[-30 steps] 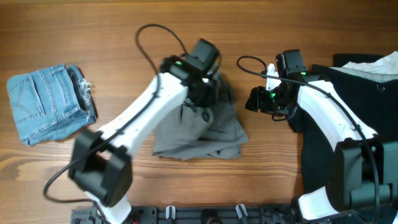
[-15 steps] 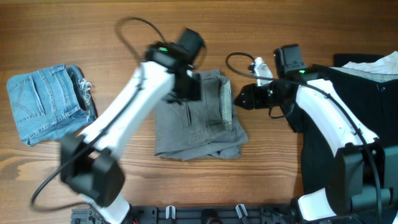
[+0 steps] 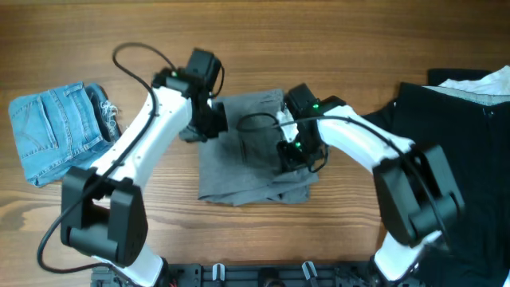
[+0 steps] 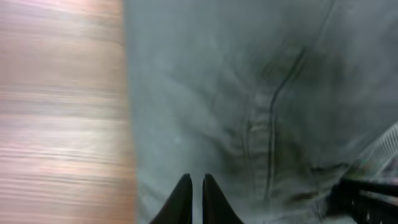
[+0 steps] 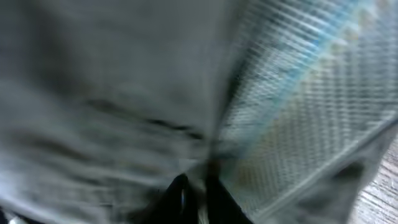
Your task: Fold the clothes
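The trousers (image 3: 239, 171) lie bunched in a rough grey square at the middle of the desk (image 3: 335, 48) with only the right arm on them, so the step in hand looks like working this one garment into a fold (the shorts (image 3: 56, 131) sit in a neat packet near the left edge and the black garment (image 3: 454, 159) is spread along the right edge, neither touched). The left tool (image 4: 195, 182) is above the trousers' left border, where cloth meets bare wood; its fingers are drawn narrow, with only a slit between them and nothing in it. The right tool (image 5: 198, 186) is down on the right part of the trousers, where the whitish pocket lining (image 5: 311, 93) shows beside the grey; its fingers seem close together, but the blur there is too heavy to tell whether they pinch any cloth. I judge the fold half made at best: the outline is lumpy, the side towards the robot is rumpled, and the lining is exposed. The next move calls for the left tool to widen before it can take the border, a firm pinch through every layer on each side, and a low, even carry so that the soft cotton does not slump and the lining ends up tucked inside
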